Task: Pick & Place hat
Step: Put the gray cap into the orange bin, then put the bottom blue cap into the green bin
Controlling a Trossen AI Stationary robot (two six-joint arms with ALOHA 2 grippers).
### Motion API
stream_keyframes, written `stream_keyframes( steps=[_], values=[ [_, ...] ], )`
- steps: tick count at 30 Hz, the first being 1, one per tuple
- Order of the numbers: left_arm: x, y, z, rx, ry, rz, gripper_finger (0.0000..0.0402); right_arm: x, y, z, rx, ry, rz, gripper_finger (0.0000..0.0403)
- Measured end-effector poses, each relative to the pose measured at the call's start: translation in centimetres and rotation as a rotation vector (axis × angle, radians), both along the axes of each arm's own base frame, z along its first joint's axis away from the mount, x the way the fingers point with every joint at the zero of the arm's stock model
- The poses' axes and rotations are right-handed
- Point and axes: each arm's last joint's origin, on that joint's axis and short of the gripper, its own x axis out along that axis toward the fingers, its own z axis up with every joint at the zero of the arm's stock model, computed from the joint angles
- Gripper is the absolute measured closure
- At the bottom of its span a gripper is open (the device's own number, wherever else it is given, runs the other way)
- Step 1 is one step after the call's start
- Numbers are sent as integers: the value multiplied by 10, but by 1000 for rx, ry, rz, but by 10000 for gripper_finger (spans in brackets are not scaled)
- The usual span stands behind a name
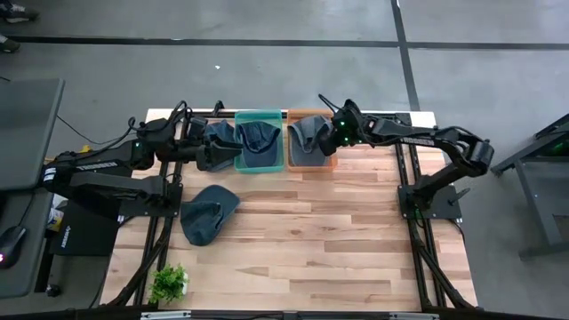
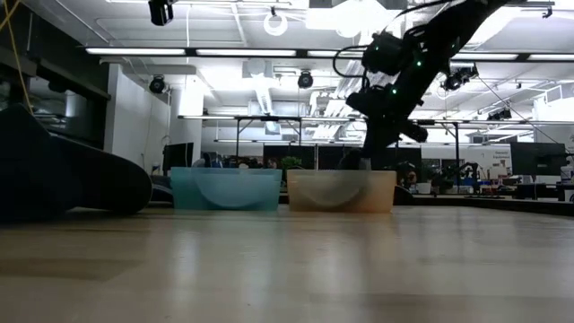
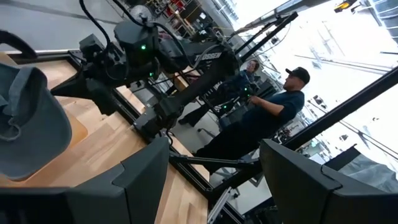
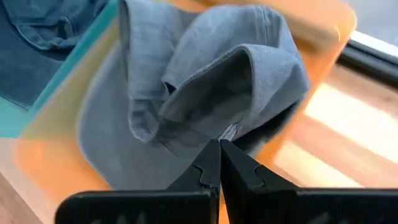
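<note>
We see two dark, matte, jointed arms, left arm (image 1: 98, 169) and right arm (image 1: 427, 142), each carrying small green indicator lights (glowing near the wrist housings) and black cables looped along the links; white lettering marks one link, and the fingers (image 4: 208, 171) are black, tapered wedges.

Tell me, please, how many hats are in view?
4: one in the teal bin, one in the orange bin, one beside the teal bin, one on the table.
</note>
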Motion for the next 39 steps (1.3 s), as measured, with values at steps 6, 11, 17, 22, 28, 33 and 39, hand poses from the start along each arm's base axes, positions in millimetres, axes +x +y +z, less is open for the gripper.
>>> stream_keyframes(
  steps=[6,11,17,22,28,33,39],
  values=[
    [0,0,-2,-3,18,2,151,4,-5,-13,62,4,-21,403],
    [0,0,-3,-5,26,12,151,5,-8,-22,104,13,-25,403],
    [0,0,-3,-5,28,14,151,4,-6,-13,84,-18,-24,403],
    [0,0,-3,-5,30,14,151,-1,-5,-2,59,-38,-31,403],
    [0,0,-3,-6,30,16,151,-11,0,14,17,-49,-47,403],
    [0,1,-3,-9,33,17,151,-22,9,34,-36,-67,-33,403],
    [2,1,-4,-29,39,18,151,-40,30,67,-124,-139,65,403]
  ],
)
